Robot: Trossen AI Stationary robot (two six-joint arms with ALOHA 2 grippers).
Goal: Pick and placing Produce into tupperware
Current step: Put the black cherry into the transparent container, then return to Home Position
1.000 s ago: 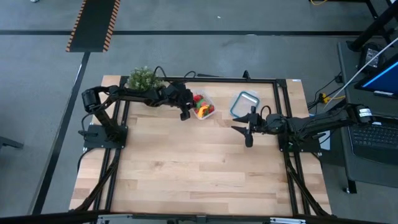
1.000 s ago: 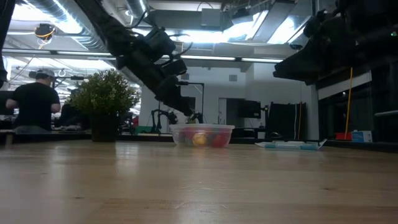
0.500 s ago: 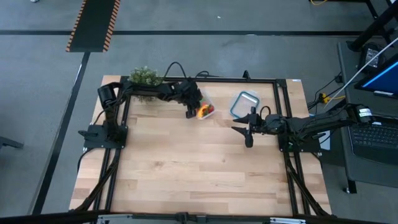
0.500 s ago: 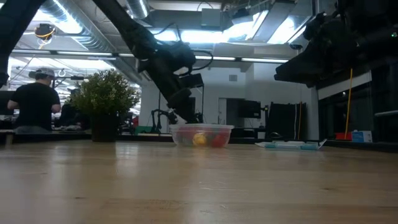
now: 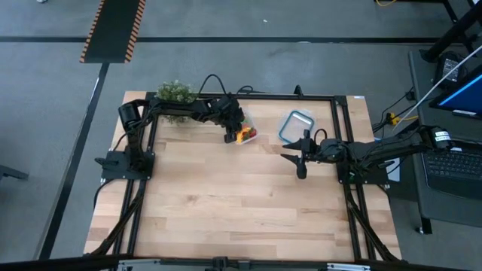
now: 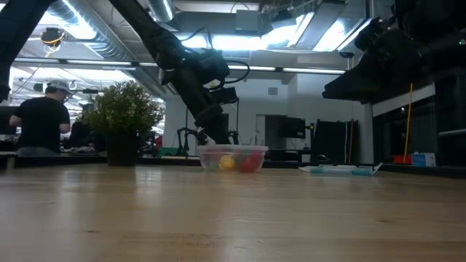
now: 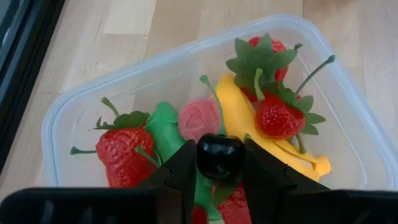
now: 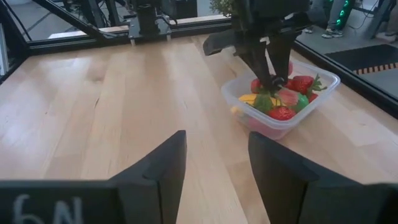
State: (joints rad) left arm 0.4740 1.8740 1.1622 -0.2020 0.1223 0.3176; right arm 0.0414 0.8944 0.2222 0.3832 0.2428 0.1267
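Near the table's (image 5: pixel 226 203) far edge, the left gripper (image 7: pixel 219 163) pinches a dark cherry directly above the tupperware (image 7: pixel 81 102), already crowded with produce (image 7: pixel 273 115); the right gripper (image 8: pixel 214 165), fingers spread, waits well apart.

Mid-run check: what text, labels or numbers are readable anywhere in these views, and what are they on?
"6N": pale characters on the dark band along the edge of the right wrist view, part of the right arm's own hardware; the characters may be cut off.
No print shows on the tupperware or the produce.
The screen beside the table is too small to read.
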